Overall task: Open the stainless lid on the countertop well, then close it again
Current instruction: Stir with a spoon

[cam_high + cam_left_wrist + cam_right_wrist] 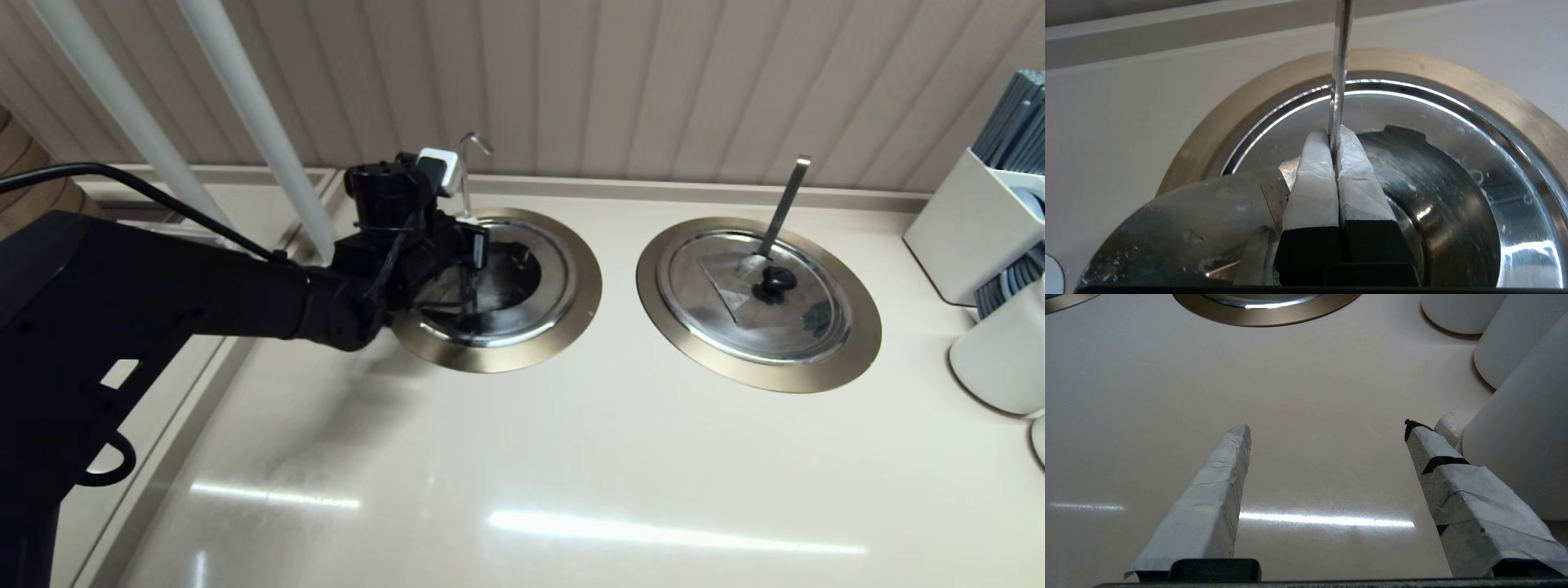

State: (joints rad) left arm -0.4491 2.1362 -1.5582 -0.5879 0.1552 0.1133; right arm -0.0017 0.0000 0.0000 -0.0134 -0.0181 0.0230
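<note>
Left claw (473,261) is moving right over the countertop well (571,314), coming in from the 9 o'clock side in the head view. Its taped fingers (1314,183) are pressed together, basically no gap. The stainless lid (1180,228) is lifted and tilted, one edge tucked in against those fingers, so it looks like they're pinching it. The exact grip spot is hidden behind the fingers though, and I can't see the knob.

With the lid tipped up, the shiny steel bowl (1453,228) of the well is open to view. The bronze-coloured ring runs all the way around it. The hook-ended ladle handle (467,175) stands up at the ring's 12 o'clock edge. In the left wrist view it lines up right with the fingertips.

Over at 3 o'clock from that well sits the twin lid (727,327), flat and closed in its own ring. It has a black knob and a straight ladle handle (784,204).

Right claw (1327,428) is spread wide over bare desk (1306,375), holding nothing. Its one finger is just beside some white containers (1515,437).
</note>
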